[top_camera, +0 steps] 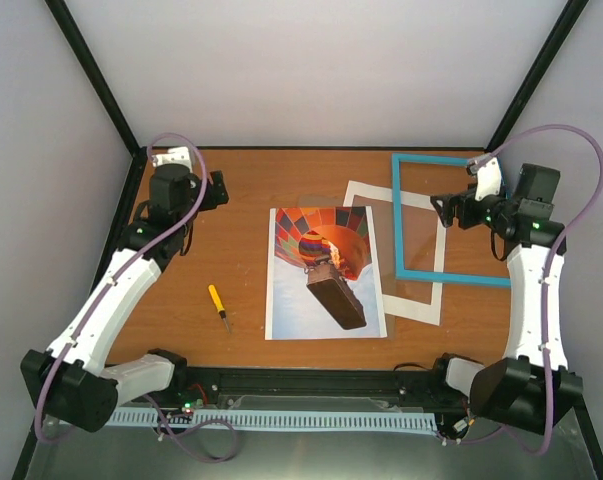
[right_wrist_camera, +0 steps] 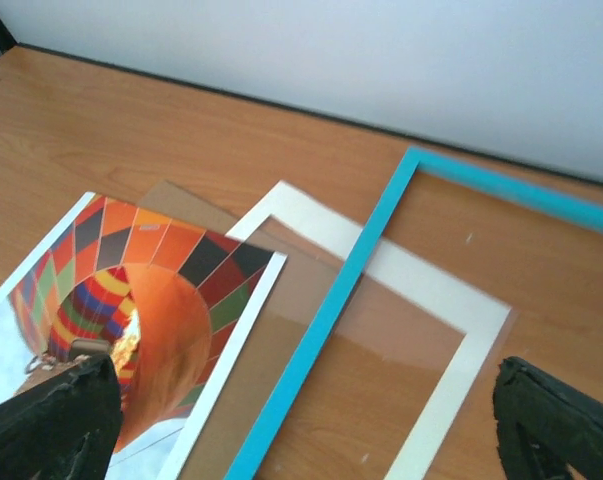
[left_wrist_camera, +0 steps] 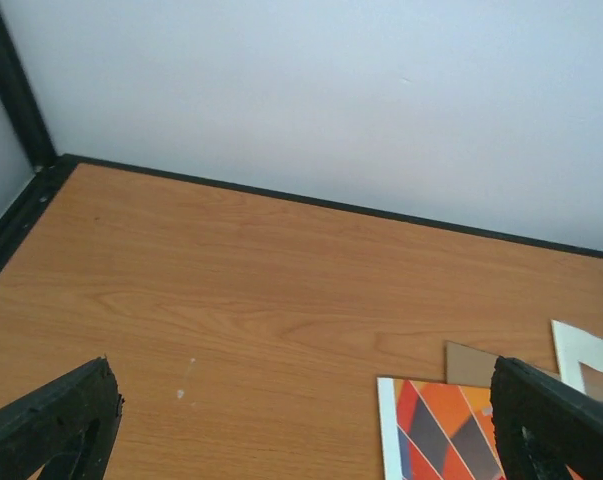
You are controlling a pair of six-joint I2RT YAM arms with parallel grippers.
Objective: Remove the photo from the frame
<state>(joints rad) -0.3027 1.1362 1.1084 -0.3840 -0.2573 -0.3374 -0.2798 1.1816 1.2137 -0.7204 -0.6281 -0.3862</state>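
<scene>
The photo (top_camera: 326,272), a hot-air balloon print, lies flat on the table's middle, outside the frame. The turquoise frame (top_camera: 396,220) lies to its right, with bare table and a white mat showing through it. My left gripper (top_camera: 224,190) is open and empty above the far left of the table; the photo's corner (left_wrist_camera: 436,430) shows by its right finger (left_wrist_camera: 551,425). My right gripper (top_camera: 436,207) is open and empty over the frame's left rail (right_wrist_camera: 326,315), with the photo (right_wrist_camera: 131,290) at its left finger (right_wrist_camera: 51,425).
A white mat (top_camera: 413,305) with a cut-out lies under the frame, with a clear sheet over it. A brown board corner (right_wrist_camera: 181,197) sticks out from under the photo. A yellow-handled tool (top_camera: 218,305) lies left of the photo. Walls enclose the table.
</scene>
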